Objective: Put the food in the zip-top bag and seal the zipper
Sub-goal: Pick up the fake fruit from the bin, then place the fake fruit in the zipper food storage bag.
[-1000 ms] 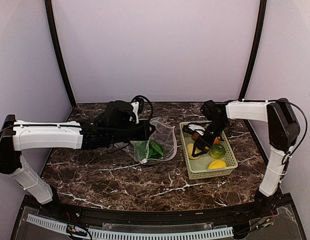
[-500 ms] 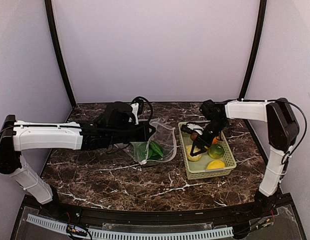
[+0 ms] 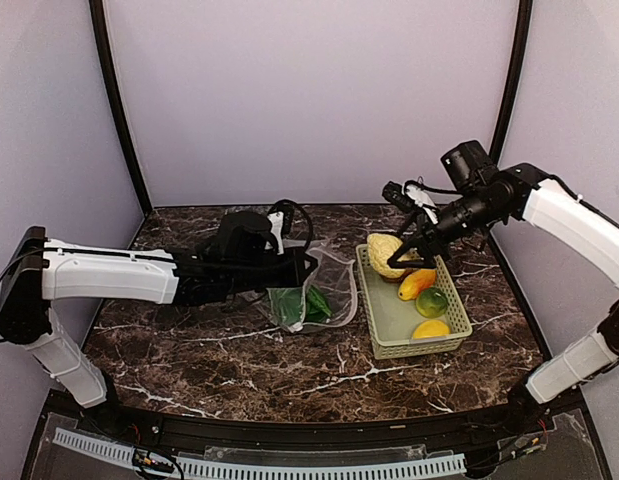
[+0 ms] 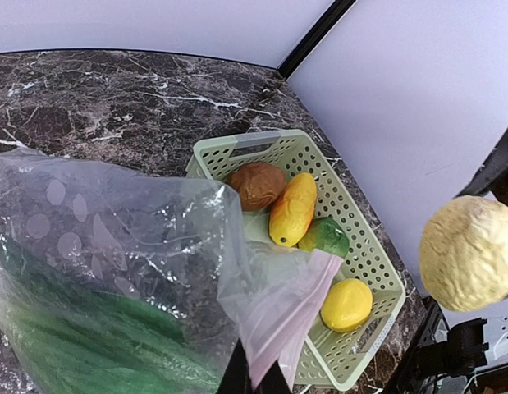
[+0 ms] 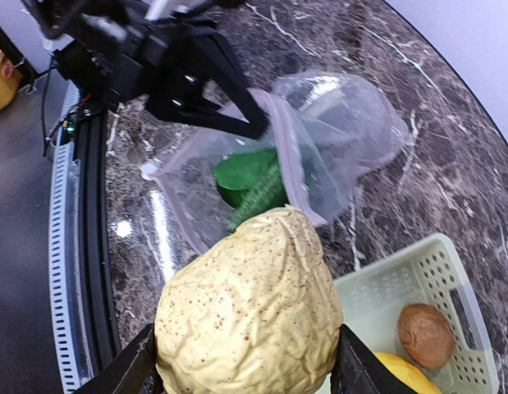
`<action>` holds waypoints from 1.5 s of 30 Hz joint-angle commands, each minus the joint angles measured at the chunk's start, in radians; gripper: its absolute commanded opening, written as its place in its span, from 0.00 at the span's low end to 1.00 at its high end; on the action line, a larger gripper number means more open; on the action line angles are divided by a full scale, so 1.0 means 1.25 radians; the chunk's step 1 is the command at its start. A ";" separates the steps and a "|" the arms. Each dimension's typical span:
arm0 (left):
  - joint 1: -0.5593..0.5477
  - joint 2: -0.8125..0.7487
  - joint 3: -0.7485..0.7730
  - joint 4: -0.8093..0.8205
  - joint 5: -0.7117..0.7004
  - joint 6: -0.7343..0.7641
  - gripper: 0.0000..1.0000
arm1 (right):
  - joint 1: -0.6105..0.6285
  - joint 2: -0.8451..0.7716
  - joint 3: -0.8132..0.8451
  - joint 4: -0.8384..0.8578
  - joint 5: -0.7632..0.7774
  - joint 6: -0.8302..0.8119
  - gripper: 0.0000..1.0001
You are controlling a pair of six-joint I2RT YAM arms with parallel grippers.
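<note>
Over veined marble (image 3: pixel 289 370), right tool (image 3: pixel 398 257) clamps bumpy tan lump (image 5: pixel 245 304); left tool (image 3: pixel 307 263) pinches floppy bag (image 4: pixel 139 238).

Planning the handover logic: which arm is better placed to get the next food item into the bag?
Right. The right end effector grips the tan lump, lifted above the basket beside the bag. The left end effector is shut on the bag's mouth edge, holding it open.
</note>
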 commanded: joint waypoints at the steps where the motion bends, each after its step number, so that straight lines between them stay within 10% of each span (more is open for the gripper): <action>1: 0.003 0.023 0.035 0.033 -0.015 0.035 0.01 | 0.063 0.045 0.039 -0.008 -0.090 0.030 0.53; 25: -0.051 -0.009 0.222 -0.128 0.012 0.001 0.01 | 0.141 0.233 0.213 0.064 0.134 0.189 0.55; 27: -0.057 -0.017 0.214 -0.115 0.004 -0.005 0.01 | 0.153 0.250 0.224 0.064 0.149 0.197 0.62; 30: -0.059 -0.028 0.198 -0.103 -0.008 -0.014 0.01 | 0.173 0.266 0.256 0.061 0.164 0.210 0.98; 40: -0.052 -0.116 0.052 -0.074 -0.159 -0.059 0.01 | 0.172 0.098 0.257 0.032 0.080 0.159 0.99; 45: -0.037 -0.155 -0.032 0.011 -0.215 -0.104 0.01 | 0.133 -0.025 0.130 0.139 0.276 0.162 0.99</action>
